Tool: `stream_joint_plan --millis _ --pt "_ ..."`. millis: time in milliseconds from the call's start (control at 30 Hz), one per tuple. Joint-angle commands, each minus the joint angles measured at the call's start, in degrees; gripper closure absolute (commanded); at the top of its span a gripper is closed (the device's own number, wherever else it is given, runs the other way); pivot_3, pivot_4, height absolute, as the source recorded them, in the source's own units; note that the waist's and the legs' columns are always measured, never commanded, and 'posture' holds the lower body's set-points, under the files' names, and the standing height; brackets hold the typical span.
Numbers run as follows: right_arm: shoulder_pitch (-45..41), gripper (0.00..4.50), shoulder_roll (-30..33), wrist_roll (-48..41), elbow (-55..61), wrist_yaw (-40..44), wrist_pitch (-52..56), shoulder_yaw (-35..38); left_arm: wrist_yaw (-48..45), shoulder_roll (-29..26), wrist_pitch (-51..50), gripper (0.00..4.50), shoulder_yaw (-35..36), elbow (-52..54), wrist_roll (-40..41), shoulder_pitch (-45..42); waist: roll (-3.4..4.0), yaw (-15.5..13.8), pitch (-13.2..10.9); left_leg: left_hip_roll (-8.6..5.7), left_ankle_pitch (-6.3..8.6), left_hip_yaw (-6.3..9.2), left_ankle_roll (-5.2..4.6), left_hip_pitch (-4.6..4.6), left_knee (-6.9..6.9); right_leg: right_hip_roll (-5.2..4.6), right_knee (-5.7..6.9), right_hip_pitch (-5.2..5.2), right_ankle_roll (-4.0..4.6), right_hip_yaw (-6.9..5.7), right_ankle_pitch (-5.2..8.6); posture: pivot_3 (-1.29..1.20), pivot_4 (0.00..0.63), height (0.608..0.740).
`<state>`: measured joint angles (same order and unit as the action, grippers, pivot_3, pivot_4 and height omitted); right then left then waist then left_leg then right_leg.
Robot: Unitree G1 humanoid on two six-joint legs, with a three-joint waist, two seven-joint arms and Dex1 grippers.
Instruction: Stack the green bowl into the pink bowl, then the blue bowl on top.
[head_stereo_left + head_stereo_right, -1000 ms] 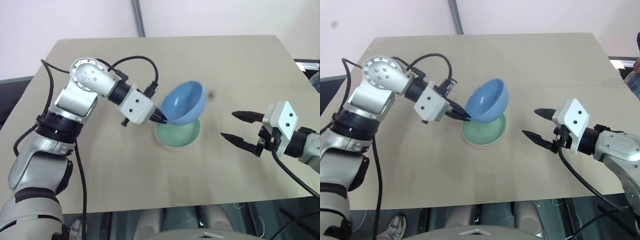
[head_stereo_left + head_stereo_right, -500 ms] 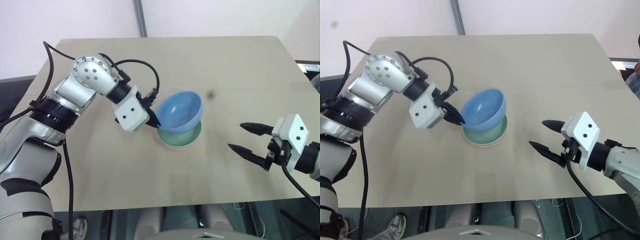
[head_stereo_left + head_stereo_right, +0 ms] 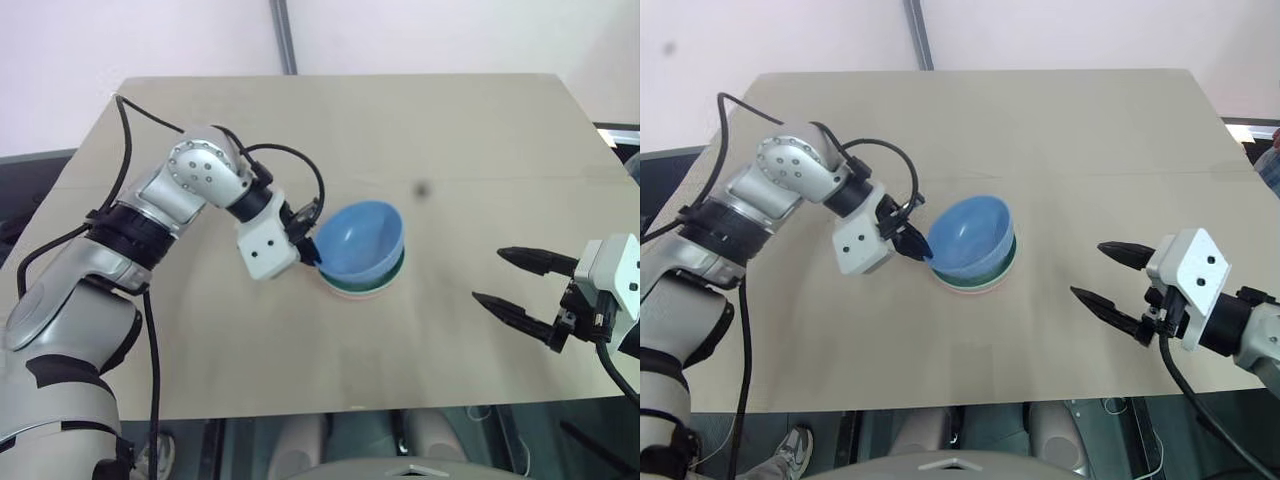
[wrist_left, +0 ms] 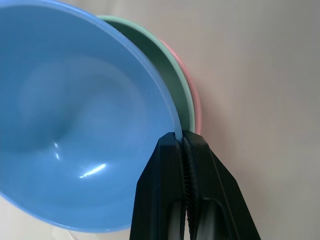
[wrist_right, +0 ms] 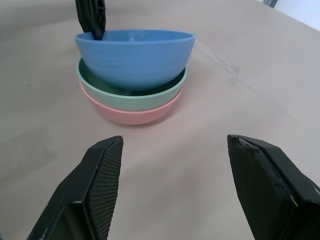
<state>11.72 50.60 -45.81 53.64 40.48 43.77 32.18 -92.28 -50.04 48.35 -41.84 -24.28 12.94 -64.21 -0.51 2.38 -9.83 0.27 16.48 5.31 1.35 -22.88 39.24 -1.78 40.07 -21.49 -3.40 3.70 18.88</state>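
The pink bowl (image 5: 131, 113) stands mid-table with the green bowl (image 5: 131, 94) nested inside it. The blue bowl (image 3: 362, 238) sits in the green one, nearly level, riding a little high with a gap under it. My left gripper (image 3: 312, 252) is shut on the blue bowl's left rim, one finger (image 4: 165, 200) inside and one outside. The green bowl's rim (image 4: 176, 75) and the pink bowl's rim (image 4: 192, 92) show as thin arcs beside the blue bowl. My right gripper (image 3: 512, 280) stands open over bare table to the right, facing the stack with nothing between its fingers.
The tan table (image 3: 420, 130) has free room behind, in front of and to the right of the stack. A small dark spot (image 3: 422, 189) marks my left eye camera's view, not the table. The front edge (image 3: 400, 408) lies close below my right gripper.
My left gripper has lowered the blue bowl and tipped it from steeply tilted to nearly level inside the green bowl. My right gripper has drawn back to the right, still open.
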Motion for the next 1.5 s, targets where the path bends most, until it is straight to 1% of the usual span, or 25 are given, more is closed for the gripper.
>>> stream_joint_plan --millis 33,67,100,133,200,267,400,467,533,700,767,800,867,900,933,967,1033,1100,1233,1333,1500 --pt "-1.2 0.82 0.8 -0.4 1.5 -0.8 -1.4 -0.3 -0.2 2.1 2.6 3.71 1.2 -1.8 -0.9 -1.0 0.0 0.0 0.0 0.0 0.0 0.0 0.0 -0.01 0.0 0.0 0.0 0.0 0.0 0.0 0.0 0.0 0.15 0.74" --pt "-1.4 0.82 0.9 -0.4 1.6 -1.0 -1.5 -0.6 -0.2 2.5 2.9 3.52 1.5 -2.1 -1.0 -0.9 0.0 0.0 0.0 0.0 0.0 0.0 0.0 -0.01 0.0 0.0 0.0 0.0 0.0 0.0 0.0 0.0 0.15 0.74" --pt "-1.6 0.82 0.9 -0.5 1.6 -1.2 -1.5 -0.8 -0.2 2.9 3.4 2.86 1.9 -2.4 -1.0 -0.8 0.0 0.0 0.0 0.0 0.0 0.0 0.0 0.0 0.0 0.0 0.01 0.0 0.0 0.0 0.0 0.0 0.15 0.74" --pt "-1.7 0.82 0.9 -0.5 1.7 -1.4 -1.5 -1.0 -0.2 3.0 3.7 2.75 2.4 -2.4 -0.8 -0.8 0.0 0.0 0.0 0.0 0.0 0.01 0.0 0.0 0.0 0.0 0.01 0.0 0.0 0.0 0.0 0.0 0.15 0.74" --pt "-1.7 0.82 0.9 -0.6 2.0 -1.6 -1.6 -1.4 -0.2 2.9 1.7 2.75 4.2 -1.7 0.5 -0.5 0.0 0.1 0.0 0.0 0.0 0.0 0.0 0.0 0.0 0.0 0.01 0.0 0.0 0.0 0.0 0.0 0.15 0.74" --pt "-1.7 0.82 0.7 -0.5 2.2 -1.9 -1.7 -1.8 -0.2 1.9 -4.3 2.75 7.0 0.8 2.8 0.4 -0.01 0.1 0.0 0.0 0.0 0.0 0.0 0.0 0.0 0.01 0.02 -0.01 0.0 0.01 0.0 0.0 0.15 0.74" --pt "-2.0 0.82 0.3 0.0 2.2 -2.3 -2.3 -3.4 4.4 -1.6 -21.4 2.75 14.6 9.1 5.0 4.0 0.0 0.4 0.0 0.02 0.0 0.01 0.0 0.01 0.0 0.02 0.03 -0.01 0.0 0.01 0.0 0.0 0.15 0.74" --pt "-2.3 0.82 0.6 0.3 1.6 -1.9 -2.9 -4.5 8.4 -4.3 -34.7 2.75 19.1 16.2 7.7 6.6 0.0 0.3 0.0 0.03 0.0 0.03 0.0 0.01 -0.01 0.02 0.02 -0.01 0.0 -0.01 0.0 0.0 0.15 0.74" --pt "-3.0 0.82 1.0 0.5 0.6 -1.3 -3.4 -5.2 11.4 -6.7 -44.7 2.75 22.7 22.4 10.2 9.2 0.0 0.3 0.0 0.03 0.0 0.04 0.0 0.01 -0.01 0.02 0.03 -0.01 0.0 -0.01 0.0 0.0 0.15 0.74" --pt "-6.7 0.82 2.0 1.6 -3.2 0.7 -4.9 -8.7 20.7 -12.0 -65.0 2.75 32.9 34.9 15.1 19.9 0.0 0.2 0.0 0.06 0.0 0.03 0.0 0.07 -0.01 0.02 0.07 0.0 0.0 0.0 0.0 0.0 0.15 0.74" --pt "-8.4 0.82 2.1 2.4 -4.6 1.1 -5.5 -10.4 28.0 -10.9 -72.8 2.75 38.4 39.5 18.5 25.8 0.01 0.2 0.0 0.07 0.0 0.04 0.0 0.09 -0.01 0.03 0.09 0.01 0.0 -0.02 0.0 0.0 0.15 0.74" --pt "-9.1 0.82 2.1 3.0 -5.1 1.2 -5.9 -11.3 33.4 -8.0 -77.2 2.75 42.6 41.5 23.4 28.9 0.0 0.1 0.0 0.08 0.0 0.03 0.0 0.11 -0.02 0.02 0.09 0.01 0.0 0.0 0.0 0.0 0.15 0.74" --pt "-10.3 0.82 1.5 4.4 -5.9 0.7 -6.6 -13.2 43.4 -1.9 -76.7 2.75 49.0 46.4 22.4 36.3 -0.01 -0.2 0.0 0.14 0.0 0.15 0.0 0.12 -0.02 -0.02 0.11 0.0 0.0 0.01 0.0 0.0 0.15 0.74" --pt "-10.5 0.82 1.3 4.7 -6.1 0.6 -6.8 -13.6 46.2 -0.2 -76.5 2.75 50.6 48.1 21.3 38.5 -0.03 -0.2 0.0 0.19 0.0 0.31 0.0 0.08 0.04 -0.09 0.16 0.0 0.0 -0.02 0.01 0.0 0.15 0.74" --pt "-10.7 0.82 0.9 6.7 -6.4 0.0 -7.9 -14.9 49.2 1.8 -78.0 2.75 52.9 50.5 21.3 43.6 -0.06 -0.2 0.0 0.16 0.0 0.34 0.0 0.03 0.04 -0.07 0.07 0.0 -0.01 -0.03 0.0 0.0 0.15 0.74" --pt "-10.9 0.82 -0.1 7.3 -6.9 0.0 -9.1 -15.9 49.8 2.6 -78.5 2.75 54.3 52.5 21.0 48.7 -0.07 0.0 0.0 0.14 0.0 0.35 0.0 0.02 0.05 -0.09 0.08 0.01 -0.01 -0.02 0.0 0.0 0.15 0.74" --pt "-10.6 0.82 -0.5 8.7 -7.7 0.7 -10.2 -17.1 49.0 4.4 -76.8 2.75 57.1 55.2 20.8 58.8 -0.07 0.1 0.0 0.13 0.0 0.27 0.01 0.08 -0.06 -0.1 0.01 -0.01 -0.01 0.1 0.0 0.0 0.15 0.74" --pt "-9.8 0.82 -0.2 9.3 -8.3 1.5 -10.5 -17.1 46.1 5.1 -75.7 2.75 59.9 56.0 22.2 66.4 -0.07 0.0 0.0 0.16 0.0 0.21 0.02 0.09 -0.14 -0.12 -0.03 -0.06 0.0 0.16 0.0 0.0 0.15 0.74" --pt "-6.4 0.82 0.3 11.1 -8.8 2.6 -11.3 -14.9 40.0 5.1 -70.2 2.75 64.6 53.6 20.7 77.5 -0.08 -0.9 0.0 0.15 0.0 0.24 0.01 0.11 -0.15 -0.16 -0.04 0.02 0.0 0.0 0.0 0.0 0.15 0.74" --pt "-3.7 0.82 0.5 11.2 -8.6 3.2 -11.3 -12.1 36.4 4.3 -68.0 2.75 67.7 52.2 20.7 81.4 -0.06 -1.7 0.0 0.12 0.0 0.12 0.01 0.21 -0.14 -0.17 -0.03 0.14 0.0 -0.05 0.0 0.0 0.15 0.74" --pt "-0.1 0.82 0.7 10.4 -8.1 4.3 -10.2 -8.0 31.6 2.5 -67.5 2.75 72.9 50.9 22.9 83.5 -0.07 -1.7 0.0 0.11 0.01 0.15 0.01 0.37 -0.14 -0.16 -0.12 0.36 0.0 -0.15 -0.01 0.0 0.15 0.74"
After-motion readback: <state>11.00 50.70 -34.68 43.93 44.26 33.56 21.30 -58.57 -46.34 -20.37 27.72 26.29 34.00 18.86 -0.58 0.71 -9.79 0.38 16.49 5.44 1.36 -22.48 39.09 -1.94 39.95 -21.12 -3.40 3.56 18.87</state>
